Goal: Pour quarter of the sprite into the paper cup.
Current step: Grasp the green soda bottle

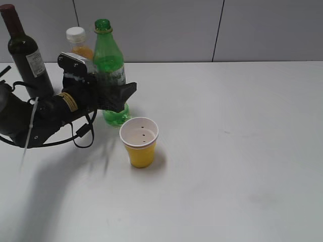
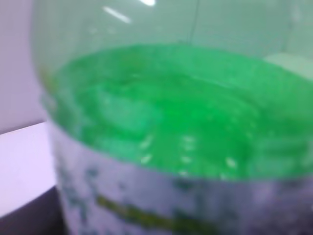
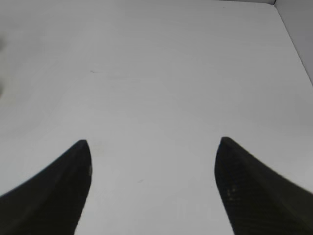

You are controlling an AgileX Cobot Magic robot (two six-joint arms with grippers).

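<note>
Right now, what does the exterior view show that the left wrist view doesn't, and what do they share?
Only the exterior view shows the whole scene: the paper cup standing on the white table, the wine bottle and orange juice bottle behind, and the left gripper around the sprite's labelled middle. Only the left wrist view shows a blurred close-up of the liquid surface inside the bottle, just above the label. Both show the sprite upright, not yet tipped.
</note>
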